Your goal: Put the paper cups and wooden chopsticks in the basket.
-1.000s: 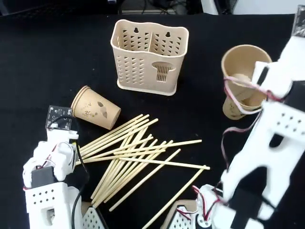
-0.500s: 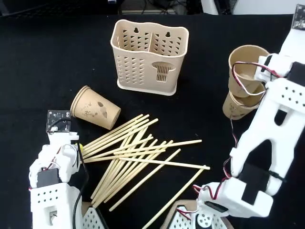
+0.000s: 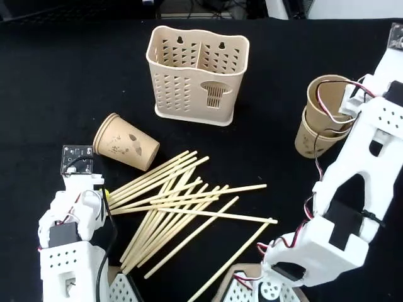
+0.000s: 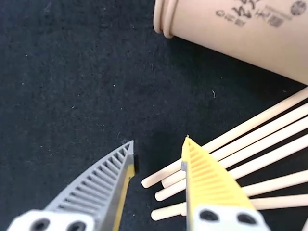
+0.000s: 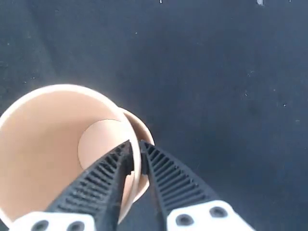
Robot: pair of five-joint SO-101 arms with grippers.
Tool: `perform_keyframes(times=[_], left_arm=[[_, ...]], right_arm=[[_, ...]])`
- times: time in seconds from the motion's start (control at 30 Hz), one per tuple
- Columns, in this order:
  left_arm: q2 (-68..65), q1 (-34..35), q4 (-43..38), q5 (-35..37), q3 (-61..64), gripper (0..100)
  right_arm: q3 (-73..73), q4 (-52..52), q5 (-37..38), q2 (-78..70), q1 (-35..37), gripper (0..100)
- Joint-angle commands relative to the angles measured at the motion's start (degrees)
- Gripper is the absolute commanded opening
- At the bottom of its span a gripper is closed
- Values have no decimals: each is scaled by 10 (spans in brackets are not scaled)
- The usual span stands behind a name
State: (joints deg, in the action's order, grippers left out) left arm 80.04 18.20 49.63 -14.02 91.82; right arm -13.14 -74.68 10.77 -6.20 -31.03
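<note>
Paper cups, four in all. We list first the upper cup (image 3: 327, 94), at the right edge of the high view, upright with a slight tilt and seated in the mouth of the lower cup (image 3: 310, 141), which stands on the black cloth (image 3: 69, 75); the right gripper (image 5: 135, 143) pinches the upper cup's wall at the rim, one finger inside and one outside, the jaws drawn nearly together on the paper; the right arm (image 3: 359, 176) rises from the lower right of the frame to this pair.

The two lying cups (image 3: 126, 143), nested, rest on their side at left of centre, mouth toward the upper left, base toward the chopsticks, apart from the stacked pair.

Wooden chopsticks (image 3: 176, 201): we count a loose sheaf fanned across the lower centre of the high view, many sticks overlapping, a few splayed toward the lower right; their left ends lie just below the lying cups.

The left gripper (image 4: 159, 140) hangs at the lower left over those stick ends, jaws partly open and holding nothing; we see the yellow finger above the stick tips and the grey finger above bare cloth.

Basket (image 3: 197, 74): beige, perforated, two compartments split by a middle wall; it stands upright at the upper centre, well apart from both grippers, between the lying cups and the stacked pair but farther back.
</note>
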Motion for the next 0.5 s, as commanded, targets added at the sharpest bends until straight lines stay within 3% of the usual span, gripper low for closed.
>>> perform_keyframes(times=[0.0,0.13,0.3,0.47], left_arm=[[6,-7,-10,4,-1,173],[6,-7,-10,4,-1,173],[6,-7,-10,4,-1,173],[6,-7,-10,4,-1,173]], right_arm=[[-29,11,3,23,-4,14],[-26,8,4,27,-4,31],[-16,-7,4,33,0,204],[-73,-48,0,33,1,165]])
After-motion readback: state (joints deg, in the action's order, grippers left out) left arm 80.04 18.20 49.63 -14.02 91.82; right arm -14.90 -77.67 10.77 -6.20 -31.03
